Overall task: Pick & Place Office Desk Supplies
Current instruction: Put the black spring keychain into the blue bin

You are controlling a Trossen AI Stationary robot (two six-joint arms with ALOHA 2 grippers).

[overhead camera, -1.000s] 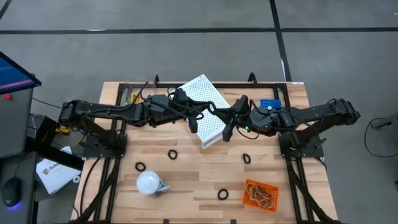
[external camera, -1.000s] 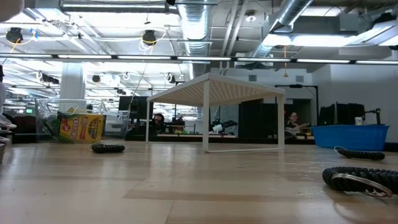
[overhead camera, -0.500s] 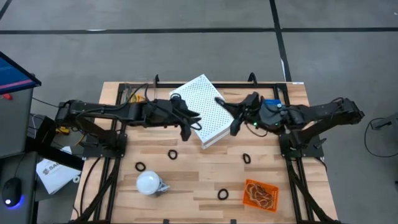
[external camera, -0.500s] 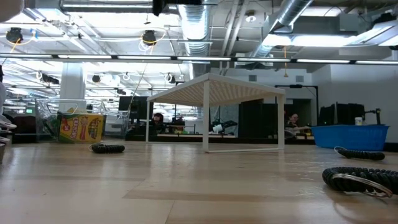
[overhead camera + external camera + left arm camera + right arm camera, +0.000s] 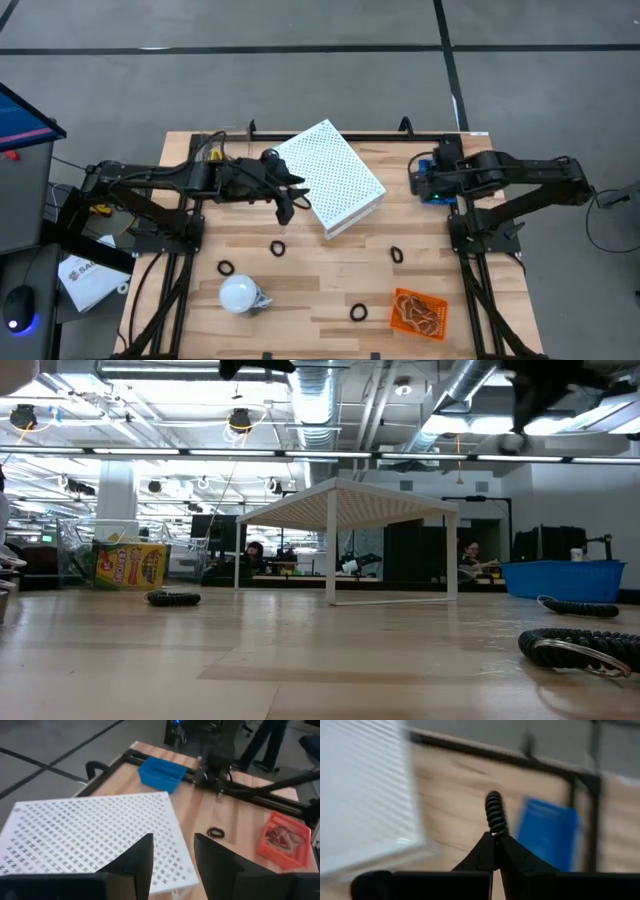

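the right gripper [image 5: 495,837], having pulled back from the white perforated box [image 5: 330,176] toward the blue bin [image 5: 434,180] at frame right, is pinching what looks like a black ring [image 5: 494,813], while the left gripper [image 5: 171,860] is hanging spread.

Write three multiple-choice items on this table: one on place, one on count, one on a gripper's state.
1. The left gripper is
A. beside the white perforated box
B. over the orange tray
C. off the table

2. In the high view, black rings lying on the table number
A. two
B. four
C. seven

3. The right gripper is
A. open and empty
B. shut on a crayon box
C. shut on a black ring

Key: 1 A, its fingers sit at the box's edge. 2 B, four lie apart on the wood. 3 C, the right wrist view shows the coil pinched at its fingertips.
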